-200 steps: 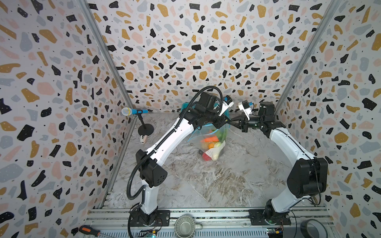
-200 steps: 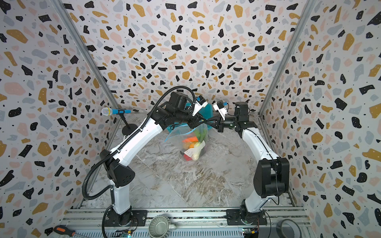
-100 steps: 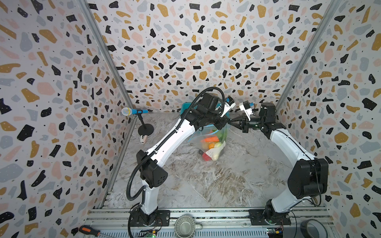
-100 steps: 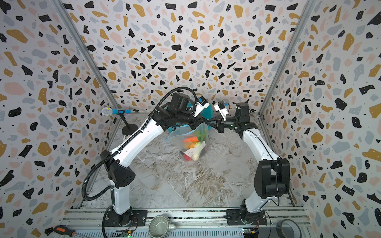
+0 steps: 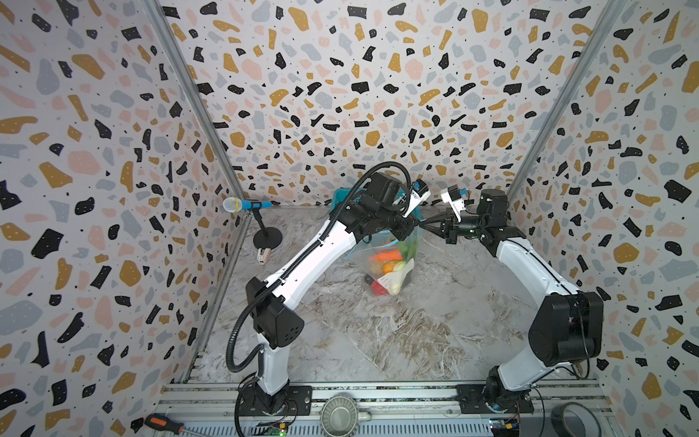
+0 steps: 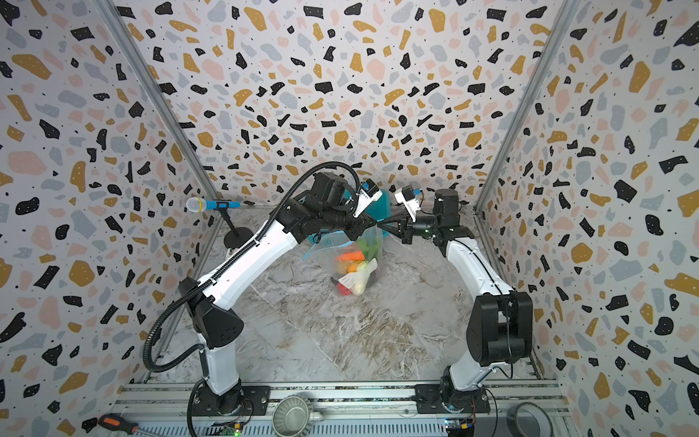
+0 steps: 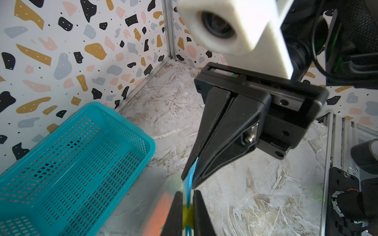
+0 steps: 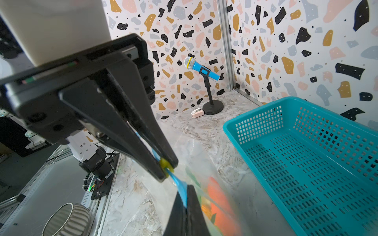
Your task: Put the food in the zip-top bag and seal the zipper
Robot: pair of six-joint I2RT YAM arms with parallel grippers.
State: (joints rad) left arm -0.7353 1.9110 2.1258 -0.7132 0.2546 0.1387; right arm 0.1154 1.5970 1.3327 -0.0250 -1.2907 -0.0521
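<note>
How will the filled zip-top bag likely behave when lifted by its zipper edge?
Probably floppy: the zip-top bag sags crinkled below the zipper. Likely bottom-heavy and swingy, since the food bunches low. Glossy plastic, so it may slip.

left pincer (image 7: 187, 193) | was wider a second ago | now clamped on yellow slider (image 8: 165, 164)

glossy clear plastic bag (image 5: 359, 253); perforated plastic basket (image 7: 71, 163); smooth marble-look tabletop (image 5: 378, 333)

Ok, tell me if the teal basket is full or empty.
Empty: both wrist views show only bare mesh inside the teal basket.
</note>
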